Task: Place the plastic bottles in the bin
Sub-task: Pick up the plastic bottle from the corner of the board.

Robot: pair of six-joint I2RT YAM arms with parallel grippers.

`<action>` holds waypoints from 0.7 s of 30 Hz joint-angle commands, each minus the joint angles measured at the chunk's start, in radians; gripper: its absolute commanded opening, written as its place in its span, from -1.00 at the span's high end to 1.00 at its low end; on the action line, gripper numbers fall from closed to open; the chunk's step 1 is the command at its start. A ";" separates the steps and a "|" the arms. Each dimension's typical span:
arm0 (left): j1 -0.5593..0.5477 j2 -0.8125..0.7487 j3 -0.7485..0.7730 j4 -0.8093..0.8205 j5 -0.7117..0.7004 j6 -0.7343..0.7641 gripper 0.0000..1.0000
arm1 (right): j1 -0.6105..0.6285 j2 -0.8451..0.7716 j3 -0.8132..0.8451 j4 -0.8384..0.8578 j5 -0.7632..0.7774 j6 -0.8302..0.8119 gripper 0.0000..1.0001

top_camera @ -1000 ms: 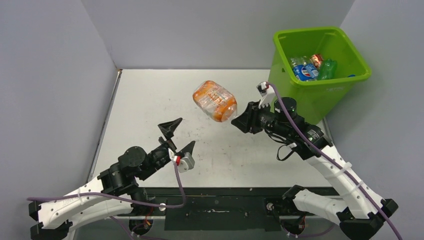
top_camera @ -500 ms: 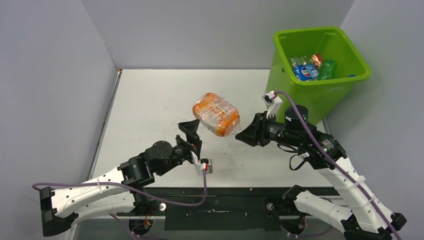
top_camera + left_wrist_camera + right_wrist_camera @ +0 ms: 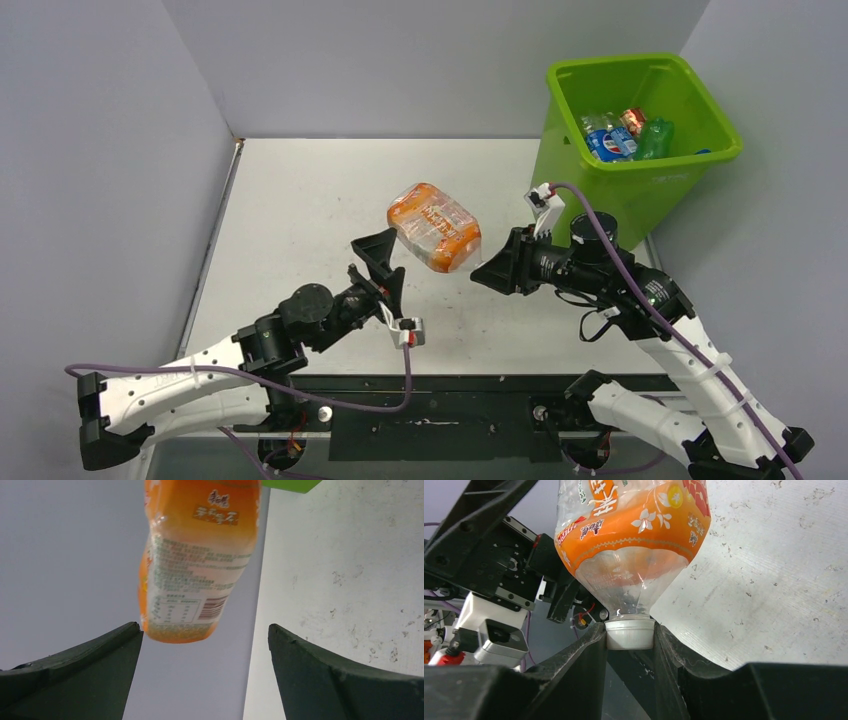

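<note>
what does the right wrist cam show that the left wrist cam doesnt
Only the right wrist view: the right gripper shut on the white cap of the orange-labelled bottle, with the left arm behind it.

Only the left wrist view: the bottle's base end, the barcode and fine print on its label, the open left gripper with a finger on either side of the base, and a sliver of the lime-green bin.

Both: the same bottle and the scuffed table.
</note>
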 commanded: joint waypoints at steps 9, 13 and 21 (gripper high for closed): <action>-0.004 -0.042 0.063 -0.013 -0.017 0.071 -0.92 | 0.011 0.009 0.009 0.099 -0.073 0.083 0.89; 0.005 0.014 0.093 0.001 -0.009 0.115 -0.93 | 0.015 0.040 0.035 0.087 -0.115 0.088 0.89; 0.016 0.089 0.124 0.072 -0.053 0.196 -0.79 | 0.022 0.073 0.099 -0.004 -0.119 0.052 0.89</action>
